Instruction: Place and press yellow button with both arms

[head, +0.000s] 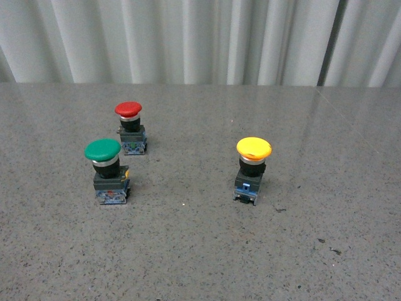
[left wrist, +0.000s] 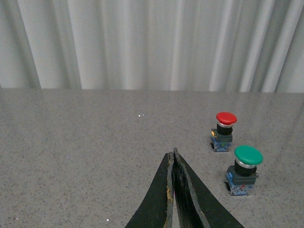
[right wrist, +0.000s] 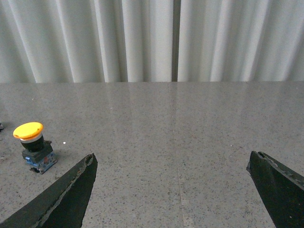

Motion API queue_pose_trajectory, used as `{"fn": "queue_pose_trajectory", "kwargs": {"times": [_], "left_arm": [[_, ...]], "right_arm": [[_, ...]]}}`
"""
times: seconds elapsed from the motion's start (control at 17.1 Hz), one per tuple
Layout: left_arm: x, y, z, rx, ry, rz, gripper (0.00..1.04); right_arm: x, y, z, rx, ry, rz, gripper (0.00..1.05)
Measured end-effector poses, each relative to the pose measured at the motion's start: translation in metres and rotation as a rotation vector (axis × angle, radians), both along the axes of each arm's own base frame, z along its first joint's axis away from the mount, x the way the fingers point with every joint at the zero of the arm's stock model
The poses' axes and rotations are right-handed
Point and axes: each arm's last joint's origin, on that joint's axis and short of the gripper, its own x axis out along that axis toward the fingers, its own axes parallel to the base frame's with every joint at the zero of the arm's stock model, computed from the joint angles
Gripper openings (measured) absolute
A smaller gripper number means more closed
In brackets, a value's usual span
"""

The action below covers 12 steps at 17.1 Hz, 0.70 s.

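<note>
The yellow button (head: 253,169) stands upright on the table (head: 200,251), well right of the green button (head: 106,169). The left gripper (left wrist: 173,156) is pressed together; the right gripper (right wrist: 172,155) is spread wide and empty. Risk: an off-centre grasp may topple the top-heavy button.

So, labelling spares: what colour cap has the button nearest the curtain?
Red cap, clearest in the front view.

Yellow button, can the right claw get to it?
Probably yes. The right claw is open, and nothing stands between it and the yellow button on the table.
</note>
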Motion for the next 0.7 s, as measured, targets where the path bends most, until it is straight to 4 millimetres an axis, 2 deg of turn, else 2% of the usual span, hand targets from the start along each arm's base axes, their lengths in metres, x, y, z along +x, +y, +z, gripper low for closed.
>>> {"fn": "queue_pose_trajectory", "kwargs": {"times": [0.18,0.29,0.59,0.7], "left_arm": [[-0.002,0.0,-0.011,0.0,0.005,0.0,0.02],[-0.013,0.0,-0.02,0.0,0.018,0.0,0.02],[-0.013,0.0,-0.023,0.0,0.003,0.0,0.02],[-0.013,0.0,-0.031,0.0,-0.01,0.0,0.02]], "right_arm": [[0.0,0.0,0.0,0.0,0.0,0.0,0.98],[0.0,0.0,0.0,0.0,0.001,0.0,0.98],[0.0,0.0,0.0,0.0,0.0,0.0,0.98],[0.0,0.0,0.0,0.0,0.001,0.0,0.98]]}}
